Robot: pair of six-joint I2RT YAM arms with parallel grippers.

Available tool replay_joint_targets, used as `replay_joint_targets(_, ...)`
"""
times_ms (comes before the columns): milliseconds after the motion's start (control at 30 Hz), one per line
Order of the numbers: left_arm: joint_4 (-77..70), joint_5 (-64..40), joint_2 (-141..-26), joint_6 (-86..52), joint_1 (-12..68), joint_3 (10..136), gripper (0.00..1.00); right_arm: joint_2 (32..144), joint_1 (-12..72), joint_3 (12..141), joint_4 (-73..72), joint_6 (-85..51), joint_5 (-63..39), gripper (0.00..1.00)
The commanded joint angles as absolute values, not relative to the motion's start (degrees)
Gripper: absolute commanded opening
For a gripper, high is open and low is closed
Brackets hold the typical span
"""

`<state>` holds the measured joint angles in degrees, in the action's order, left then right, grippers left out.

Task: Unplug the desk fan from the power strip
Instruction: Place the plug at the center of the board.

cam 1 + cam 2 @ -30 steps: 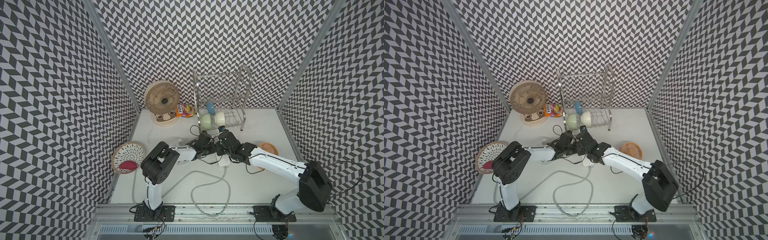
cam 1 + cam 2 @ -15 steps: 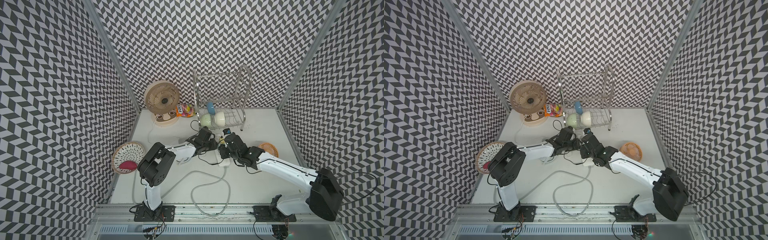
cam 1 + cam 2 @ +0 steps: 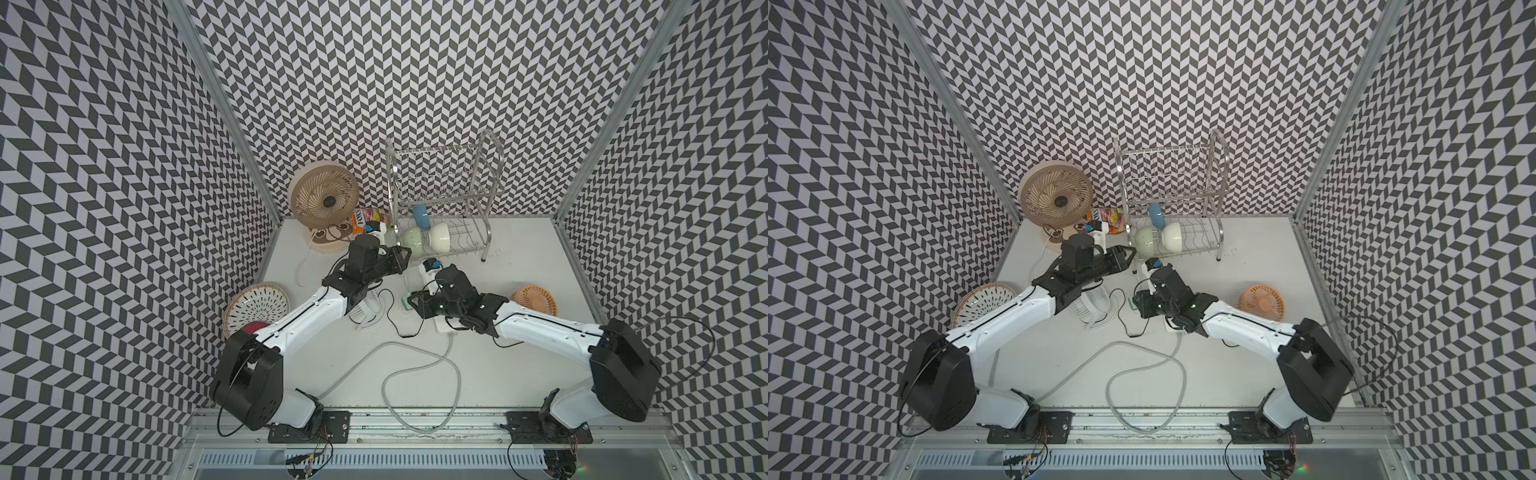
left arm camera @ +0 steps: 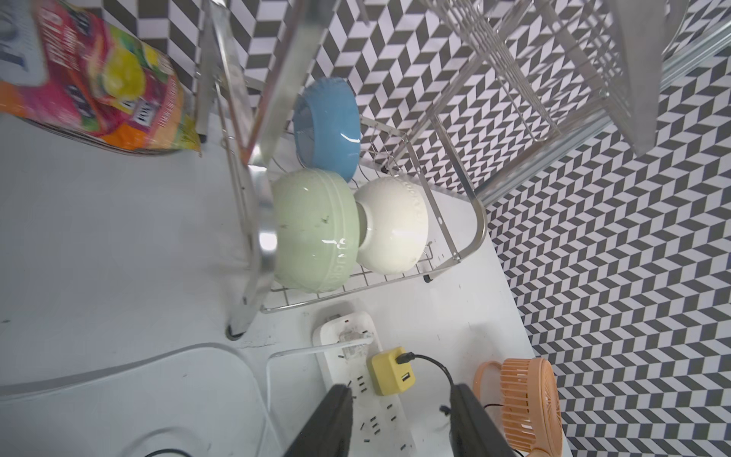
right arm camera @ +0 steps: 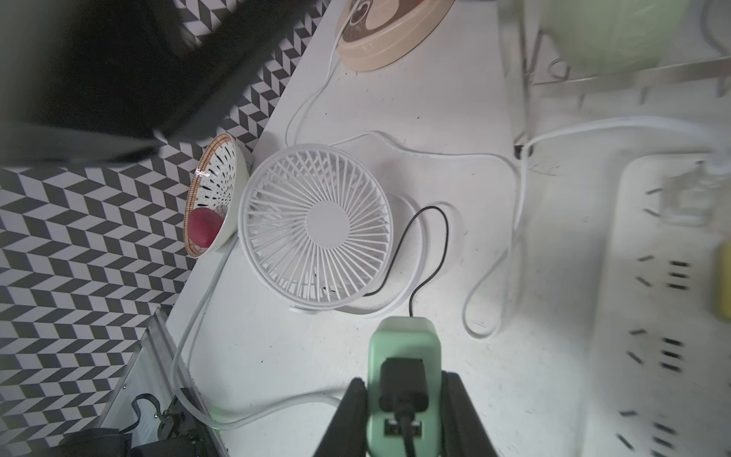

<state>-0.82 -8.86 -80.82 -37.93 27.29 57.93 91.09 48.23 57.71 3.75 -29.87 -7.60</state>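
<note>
Now my right jaws are clamping the green plug [image 5: 403,356] beside the power strip [image 4: 379,415], on the white fan [image 5: 316,225] side, while my left jaws are hovering parted and empty above its length.

Seen from high overhead, facing down onto the whole desk [image 3: 519,270], in both top views; wrist views close and low, sharing the power strip [image 4: 383,415].

Robotics laboratory cell: chevron-patterned panels [image 3: 415,83] are enclosing a white surface [image 3: 519,266], a left arm [image 3: 303,316] and a right arm [image 3: 548,332] are standing on a metal rail [image 3: 478,422] at its front, and a dish rack [image 3: 440,195] is standing at the back.
</note>
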Motion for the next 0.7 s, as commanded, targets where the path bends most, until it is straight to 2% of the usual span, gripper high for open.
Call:
replay_joint_targets(0, 3.65, -8.83, -77.55, -35.57, 24.64, 55.22, 0.45, 96.33, 49.26, 60.40, -1.70, -31.40, -9.76, 0.13)
replay_joint_targets(333, 7.20, -9.42, -67.89, -36.62, 19.17, 47.72, 0.45, 109.39, 49.95, 66.29, -3.54, -32.05, -12.43, 0.13)
replay_joint_targets(667, 9.61, -9.75, -63.95, -37.49, 14.19, 45.40, 0.47, 119.28, 52.96, 76.28, -7.13, -32.11, -15.35, 0.13)
